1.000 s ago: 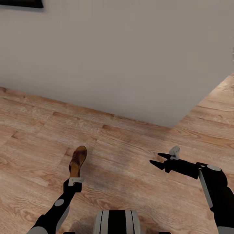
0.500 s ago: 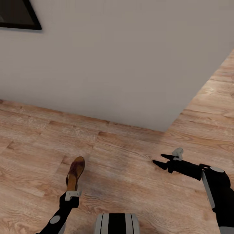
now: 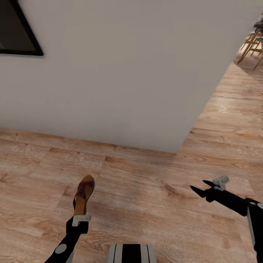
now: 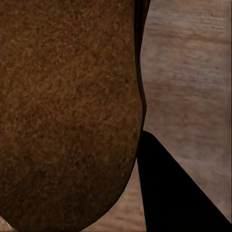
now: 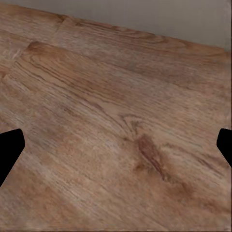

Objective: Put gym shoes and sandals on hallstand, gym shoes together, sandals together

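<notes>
My left gripper (image 3: pixel 81 213) is shut on one brown leather sandal (image 3: pixel 84 191), held heel-first so that its toe points away from me above the wood-plank corridor floor (image 3: pixel 146 182). In the left wrist view the sandal's brown surface (image 4: pixel 67 111) lies right against a black finger (image 4: pixel 169 193). My right gripper (image 3: pixel 198 185) hangs open and empty over bare planks at the right, and its two dark fingertips (image 5: pixel 9 147) frame the floor (image 5: pixel 121 121). The gym shoes, the other sandal and the hallstand are out of view.
A plain grey wall (image 3: pixel 120 84) runs across ahead and ends in a corner (image 3: pixel 175 150). To the right of the corner the floor runs on towards wooden chairs (image 3: pixel 252 43). A dark framed panel (image 3: pixel 14 33) hangs high on the wall at the left.
The whole view has shifted as the camera moved, bringing in the far chairs and more of the dark panel. The right gripper now shows further right and lower. The sandal stays held in the left gripper.
</notes>
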Controlling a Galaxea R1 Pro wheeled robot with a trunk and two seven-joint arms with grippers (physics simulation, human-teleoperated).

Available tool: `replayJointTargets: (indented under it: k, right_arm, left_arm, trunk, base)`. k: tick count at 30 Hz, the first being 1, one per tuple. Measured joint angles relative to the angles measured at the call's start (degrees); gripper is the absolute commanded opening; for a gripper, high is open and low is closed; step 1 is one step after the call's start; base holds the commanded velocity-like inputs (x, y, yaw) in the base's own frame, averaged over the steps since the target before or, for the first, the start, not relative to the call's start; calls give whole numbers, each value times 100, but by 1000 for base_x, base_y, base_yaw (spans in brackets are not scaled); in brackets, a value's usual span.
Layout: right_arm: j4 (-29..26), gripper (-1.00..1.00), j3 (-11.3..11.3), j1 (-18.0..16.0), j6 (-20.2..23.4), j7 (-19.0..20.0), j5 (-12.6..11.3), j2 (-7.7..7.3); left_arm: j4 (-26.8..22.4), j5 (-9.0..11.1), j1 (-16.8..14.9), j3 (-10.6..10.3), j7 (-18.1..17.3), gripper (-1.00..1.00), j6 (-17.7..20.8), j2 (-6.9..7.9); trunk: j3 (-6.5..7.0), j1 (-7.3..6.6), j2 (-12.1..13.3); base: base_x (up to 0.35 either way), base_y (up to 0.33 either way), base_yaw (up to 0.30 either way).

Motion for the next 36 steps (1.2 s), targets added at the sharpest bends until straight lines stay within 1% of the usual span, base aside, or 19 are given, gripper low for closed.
replayJointTargets:
  k: [1,2,4,5,6,7,8,9,10,12,13,16,23,28,36]
  right_arm:
    - [232,100,-145,39,-174,-65,55,7]
    - [377,100,-224,55,-267,-108,73,10]
    - [1076,100,-525,91,-726,-341,123,16]
    - [1841,100,-745,106,-1444,-694,154,18]
    - [2307,100,-810,110,-1884,-946,144,19]
    - [3209,100,-890,113,-2922,-1739,103,10]
    - [3779,100,-893,120,-3281,-2051,131,5]
    - [4314,100,-896,126,-3840,-2601,125,-1]
    - [4720,100,-895,163,-4316,-3078,124,1]
    - [5052,100,-896,262,-4771,-3584,134,8]
    - [5313,100,-897,403,-5254,-4084,125,11]
    - [5532,100,-893,503,-5537,-4462,122,17]
    - [5703,100,-892,534,-5634,-4615,116,23]
    - [5987,100,-892,535,-5641,-4625,110,30]
    - [6050,100,-892,535,-5640,-4627,104,31]
  left_arm:
    - [2,0,0,4,0,-100,0,-5]
    - [4,-2,0,6,-1,-100,0,-8]
    - [19,-6,1,8,0,-100,0,-26]
    - [26,-3,1,11,2,-100,0,-34]
    - [28,-1,1,12,3,-100,-1,-36]
    - [28,-1,1,12,2,-100,-4,-39]
    - [25,0,1,12,1,-100,-5,-39]
    - [15,0,1,12,0,-100,-8,-39]
    - [4,0,1,13,-1,-100,-8,-39]
    - [4,0,1,13,-1,-100,-9,-39]
    - [-3,0,1,13,-1,-100,-9,-39]
    - [-3,0,1,13,-1,-100,-9,-39]
    - [-4,-1,1,5,-1,-100,-9,-43]
    - [1,0,2,1,-6,-100,-9,-47]
    - [2,-5,11,0,-9,-100,-10,-48]
  trunk:
    - [31,-2,1]
    - [62,-5,3]
    - [123,-10,6]
    - [154,-12,7]
    - [185,-15,8]
    - [216,-18,9]
    - [246,-20,11]
    - [277,-23,12]
    - [308,-26,13]
    - [370,-31,16]
    - [401,-33,17]
    - [494,-41,21]
    - [711,-59,31]
    - [755,-59,31]
    - [804,-57,31]
  base:
    - [0,0,-120]
    - [0,0,-117]
    - [0,0,-114]
    - [0,0,-112]
    - [0,0,-111]
    - [0,0,-111]
    - [0,0,-108]
    - [0,0,-104]
    - [0,0,-102]
    - [0,0,-99]
    - [0,0,-99]
    - [0,0,-98]
    - [0,0,-86]
    - [0,0,-17]
    - [-50,-36,-1]
